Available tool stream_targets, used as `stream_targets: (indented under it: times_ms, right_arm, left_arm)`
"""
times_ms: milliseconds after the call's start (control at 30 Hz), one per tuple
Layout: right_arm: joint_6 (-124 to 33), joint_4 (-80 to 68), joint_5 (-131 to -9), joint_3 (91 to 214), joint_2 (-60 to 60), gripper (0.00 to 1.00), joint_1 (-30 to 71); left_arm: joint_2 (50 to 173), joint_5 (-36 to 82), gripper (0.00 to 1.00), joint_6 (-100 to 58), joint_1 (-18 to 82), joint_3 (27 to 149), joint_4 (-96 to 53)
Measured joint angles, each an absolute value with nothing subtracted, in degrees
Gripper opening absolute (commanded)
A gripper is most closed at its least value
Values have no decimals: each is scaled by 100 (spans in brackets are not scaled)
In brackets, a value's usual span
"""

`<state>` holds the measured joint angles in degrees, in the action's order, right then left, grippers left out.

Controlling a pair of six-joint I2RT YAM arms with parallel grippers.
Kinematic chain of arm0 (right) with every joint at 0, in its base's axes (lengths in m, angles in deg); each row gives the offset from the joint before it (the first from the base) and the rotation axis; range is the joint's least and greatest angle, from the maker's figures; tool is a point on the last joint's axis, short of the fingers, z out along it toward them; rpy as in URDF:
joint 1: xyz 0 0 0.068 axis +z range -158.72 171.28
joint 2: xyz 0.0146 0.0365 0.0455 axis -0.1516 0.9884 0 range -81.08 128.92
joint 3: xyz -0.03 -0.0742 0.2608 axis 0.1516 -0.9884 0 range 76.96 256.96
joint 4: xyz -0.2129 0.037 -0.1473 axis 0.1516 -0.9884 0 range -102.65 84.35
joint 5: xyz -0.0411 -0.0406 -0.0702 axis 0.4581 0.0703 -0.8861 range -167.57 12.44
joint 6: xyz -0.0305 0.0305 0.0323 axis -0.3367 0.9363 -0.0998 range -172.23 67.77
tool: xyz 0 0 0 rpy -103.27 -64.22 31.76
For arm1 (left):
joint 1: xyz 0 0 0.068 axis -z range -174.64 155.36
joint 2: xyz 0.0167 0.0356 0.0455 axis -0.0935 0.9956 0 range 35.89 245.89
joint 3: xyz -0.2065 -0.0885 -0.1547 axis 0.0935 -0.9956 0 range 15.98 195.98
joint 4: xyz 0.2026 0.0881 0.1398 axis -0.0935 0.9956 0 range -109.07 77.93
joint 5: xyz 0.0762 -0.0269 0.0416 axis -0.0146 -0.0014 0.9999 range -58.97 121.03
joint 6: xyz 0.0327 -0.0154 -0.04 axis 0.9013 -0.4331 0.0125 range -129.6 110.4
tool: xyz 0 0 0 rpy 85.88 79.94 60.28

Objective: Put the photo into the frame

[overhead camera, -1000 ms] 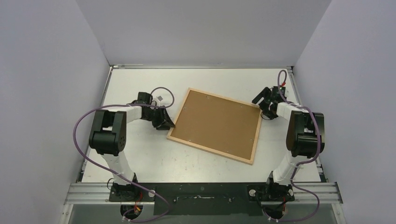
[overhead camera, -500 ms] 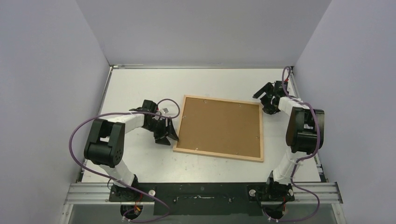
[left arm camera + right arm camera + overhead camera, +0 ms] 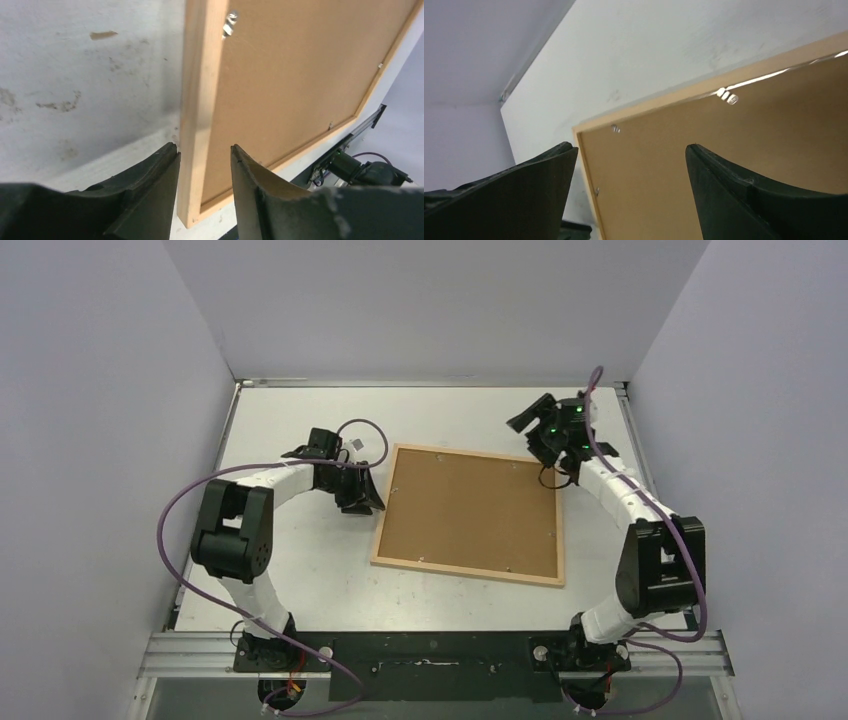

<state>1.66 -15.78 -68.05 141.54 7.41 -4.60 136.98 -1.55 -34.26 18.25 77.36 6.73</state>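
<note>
The white tabletop carries the frame, which lies flat near its middle, between the two arms. The frame's pale wood bars enclose the brown backing board, which faces up and fills the opening.

The left end effector sits at the frame's left bar, about midway along it. Its two fingers straddle that bar, one on the outer side over the tabletop and one on the inner side over the backing board. The outer finger is just beside the wood and a gap shows on the inner side, so the jaws are parted and not clamped.

The right end effector hangs above the frame's far right corner, its jaws spread wide with nothing between them but the view across the backing board toward the far left corner.

Small metal tabs sit along the inner edge of the frame's bars, against the backing board.
</note>
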Motion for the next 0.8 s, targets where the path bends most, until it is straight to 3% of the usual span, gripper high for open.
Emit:
stream_targets:
  times_ms: [267, 400, 600, 800]
  right_arm:
    - [926, -964, -6807, 13782, 1152, 74, 1562]
    - [1324, -527, -6739, 13974, 1932, 63, 2331]
    - [1956, 153, -6529, 14248, 3016, 43, 2818]
    - [2166, 424, -6470, 14541, 3497, 33, 3015]
  left_arm:
    - [14098, -68, 37, -3665, 1805, 7754, 153]
    - [14310, -98, 33, -3732, 1805, 7808, -9]
    - [14457, -227, 21, -3791, 1801, 7852, -50]
    - [14455, -258, 18, -3789, 1803, 7852, -48]
